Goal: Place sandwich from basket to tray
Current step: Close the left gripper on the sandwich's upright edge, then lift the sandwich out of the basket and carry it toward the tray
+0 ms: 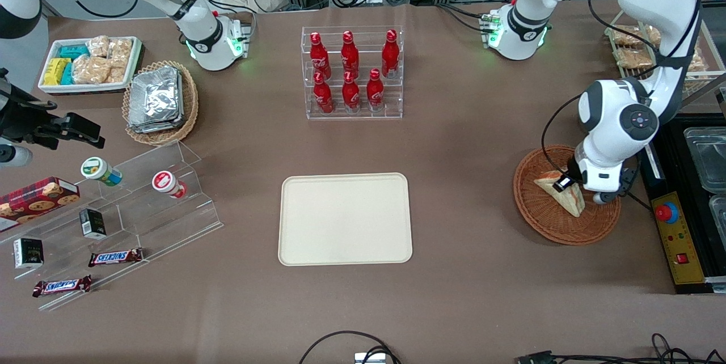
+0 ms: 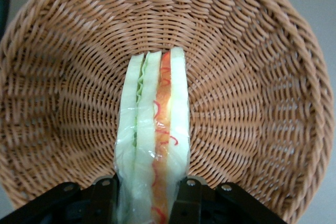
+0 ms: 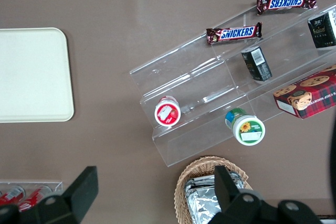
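The sandwich [image 1: 569, 199], a wedge of white bread with green and red-orange filling, stands on edge in the reddish-brown wicker basket [image 1: 544, 222] toward the working arm's end of the table. My gripper [image 1: 564, 183] reaches down into the basket and is shut on the sandwich. In the left wrist view the sandwich [image 2: 155, 129] fills the gap between the two black fingers [image 2: 102, 198] and touches both, with the basket's woven wall [image 2: 252, 77] all round it. The cream tray [image 1: 345, 219] lies flat at the table's middle with nothing on it; it also shows in the right wrist view [image 3: 31, 74].
A clear rack of red bottles [image 1: 351, 72] stands farther from the front camera than the tray. Toward the parked arm's end are a tan basket of foil packets [image 1: 161, 100], a white snack bin [image 1: 91, 63] and a clear stepped shelf [image 1: 130, 205]. A control box with a red button [image 1: 668, 214] sits beside the basket.
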Controlling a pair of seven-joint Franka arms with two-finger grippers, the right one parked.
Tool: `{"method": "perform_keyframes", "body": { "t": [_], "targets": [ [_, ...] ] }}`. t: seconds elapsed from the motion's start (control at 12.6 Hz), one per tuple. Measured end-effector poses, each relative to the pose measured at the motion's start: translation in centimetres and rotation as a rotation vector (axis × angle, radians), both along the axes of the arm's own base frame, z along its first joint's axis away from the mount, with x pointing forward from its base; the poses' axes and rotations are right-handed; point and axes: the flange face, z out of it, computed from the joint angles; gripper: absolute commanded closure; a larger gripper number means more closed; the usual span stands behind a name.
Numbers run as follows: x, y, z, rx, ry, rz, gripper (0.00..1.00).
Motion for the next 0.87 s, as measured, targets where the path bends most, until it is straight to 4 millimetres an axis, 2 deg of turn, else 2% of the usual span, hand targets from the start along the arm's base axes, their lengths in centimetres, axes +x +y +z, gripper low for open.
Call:
{"method": "perform_keyframes", "body": {
  "t": [0.16,0.63,0.71,0.87],
  "targets": [
    [0.1,-0.6,1.1,0.042,0.031,-0.139,0.84],
    [0.1,-0.7,6.5,0.085,0.050,-0.574,0.83],
    [0.4,-1.2,7.3,0.090,0.045,-0.623,0.83],
    [1.5,-3.4,9.1,0.098,0.028,-0.685,0.81]
  ]
}}
